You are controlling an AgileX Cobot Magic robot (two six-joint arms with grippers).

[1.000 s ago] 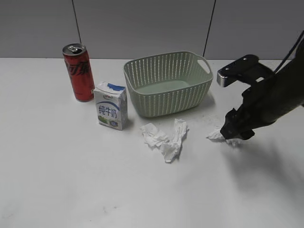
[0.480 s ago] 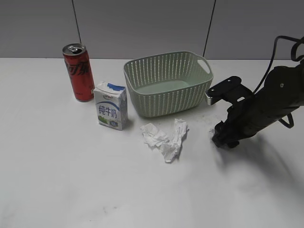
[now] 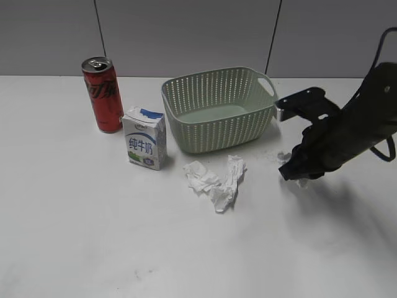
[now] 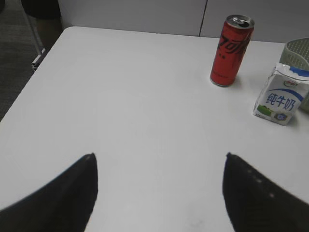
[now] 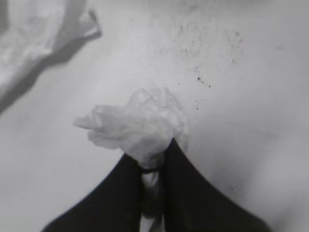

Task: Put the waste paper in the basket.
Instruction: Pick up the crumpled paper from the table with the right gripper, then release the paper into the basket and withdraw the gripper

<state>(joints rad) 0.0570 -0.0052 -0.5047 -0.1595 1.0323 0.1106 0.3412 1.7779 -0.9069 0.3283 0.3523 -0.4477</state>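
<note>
The pale green perforated basket [image 3: 218, 108] stands at the back centre of the white table. My right gripper [image 3: 293, 171] is shut on a small crumpled white waste paper wad [image 5: 140, 123], held low just right of the basket's front corner; the wad peeks out in the exterior view [image 3: 284, 157]. Another, larger waste paper wad [image 3: 217, 180] lies on the table in front of the basket and shows in the right wrist view's upper left corner [image 5: 34, 34]. My left gripper [image 4: 159, 157] is open and empty over bare table at the left.
A red soda can [image 3: 103, 94] stands at the back left, also in the left wrist view [image 4: 231, 50]. A white-and-blue milk carton [image 3: 144, 138] stands between the can and the basket, also in the left wrist view [image 4: 281, 94]. The basket's rim shows at the left wrist view's right edge [image 4: 298, 47].
My right gripper dipped onto the small wad, closed on it, and has now lifted slightly with the wad in its jaws. The left arm and other objects have not moved.
</note>
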